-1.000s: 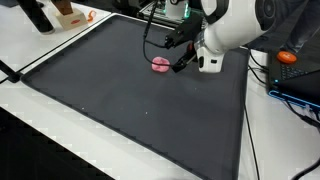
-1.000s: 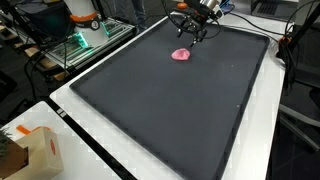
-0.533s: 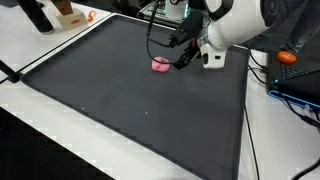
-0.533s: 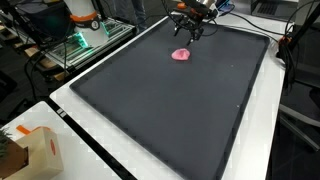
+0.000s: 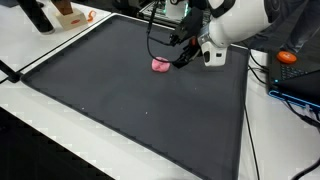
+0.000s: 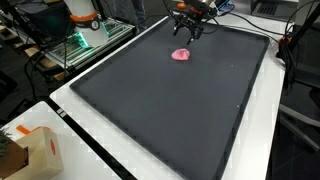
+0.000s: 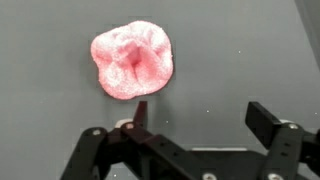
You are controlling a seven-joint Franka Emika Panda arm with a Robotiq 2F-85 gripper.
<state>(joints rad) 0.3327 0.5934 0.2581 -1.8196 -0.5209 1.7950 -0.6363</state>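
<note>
Clearance separates the black end effector (image 7: 200,118), fingers (image 7: 266,118) spread apart and empty, from the crumpled pink soft lump (image 7: 133,60), so it rests free on the dark grey mat (image 5: 120,100), upper middle in both exterior views.

A crumpled pink cloth (image 7: 133,61) lies bunched on the dark mat, near its far edge.

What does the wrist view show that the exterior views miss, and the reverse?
Wrist only: crumpled folds on the pink lump, which lies clear of the open gripper. Exterior only: the white arm, the full extent of the mat, a cardboard box. Shared: the lump on the dark mat, with the gripper close beside it, holding nothing.
</note>
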